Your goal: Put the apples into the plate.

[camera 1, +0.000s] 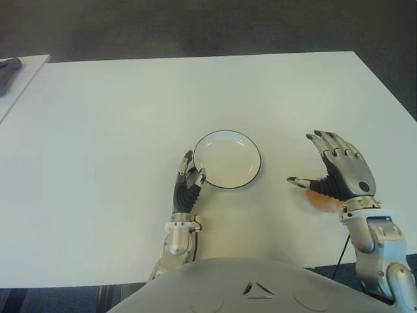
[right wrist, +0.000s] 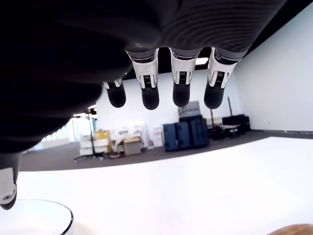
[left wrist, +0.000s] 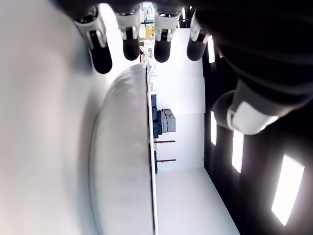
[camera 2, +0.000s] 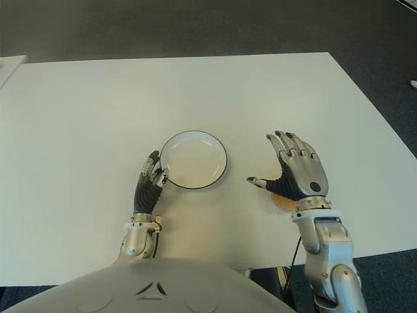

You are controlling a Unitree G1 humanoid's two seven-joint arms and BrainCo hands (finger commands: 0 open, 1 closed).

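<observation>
A white plate (camera 1: 227,160) with a thin dark rim sits empty on the white tabletop (camera 1: 98,130). The left robot hand (camera 1: 189,182) is at its near-left edge, fingers extended and holding nothing. To the right, the right robot hand (camera 1: 339,173) hovers with fingers spread over an apple (camera 1: 322,201), of which only an orange-tan patch shows beneath the palm

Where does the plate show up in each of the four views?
Left eye: plate centre, empty, beside the left hand.
Right eye: left of centre.
Left wrist: side-on, rim down the middle.
Right wrist: rim in the lower corner.
Shared landmark: the white table.
</observation>
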